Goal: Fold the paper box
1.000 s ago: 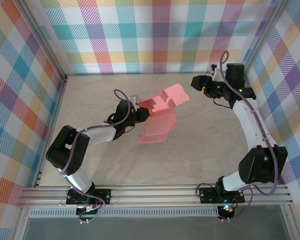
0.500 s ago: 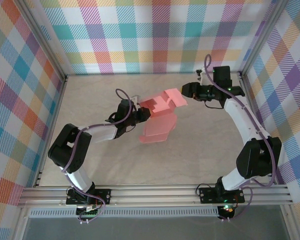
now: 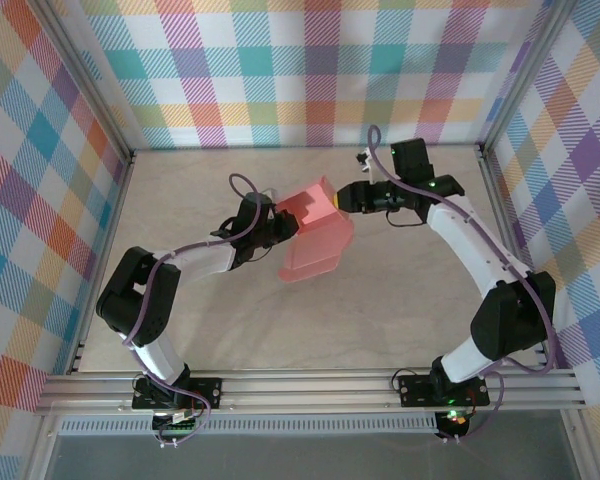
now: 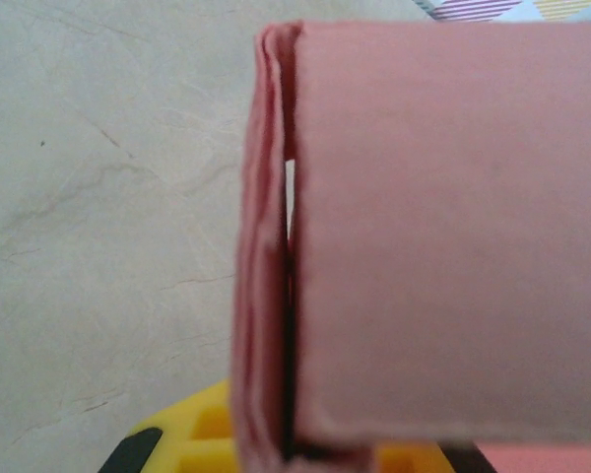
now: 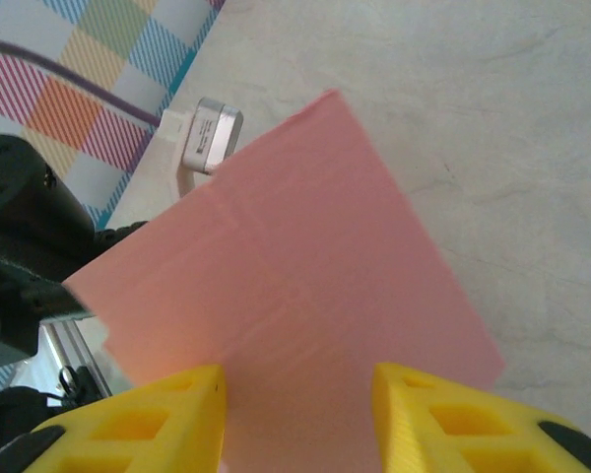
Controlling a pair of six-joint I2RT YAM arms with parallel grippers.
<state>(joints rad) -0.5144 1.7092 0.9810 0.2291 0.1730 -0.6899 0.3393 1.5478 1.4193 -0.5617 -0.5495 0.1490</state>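
The left gripper [image 3: 277,224] is pinching the paper box [image 3: 315,225] by its left edge, its fingers pressed together on the salmon-pink card. It is holding the box near the middle of the desk [image 3: 400,300], slightly towards the far wall. A paler pink panel is hanging down from the box towards the near side.

In the left wrist view, the paper box [image 4: 443,227] is standing right in front of the lens with the yellow fingers [image 4: 202,434] just below it. Its left edge is showing several layers of card lying close together, and a narrow slit with a sliver of light is running between those layers and the broad front panel.

The right gripper [image 3: 348,197] is meeting the box's far right corner. In the right wrist view, its yellow fingers [image 5: 167,414] are standing spread, with a flat pink panel [image 5: 295,286] lying in the gap between them. Whether they are touching the card cannot be told.

Bare desk [image 5: 492,148] is lying open on the near side and to the right of the box. The plaid walls [image 3: 300,70] are closing in the far side and both flanks.
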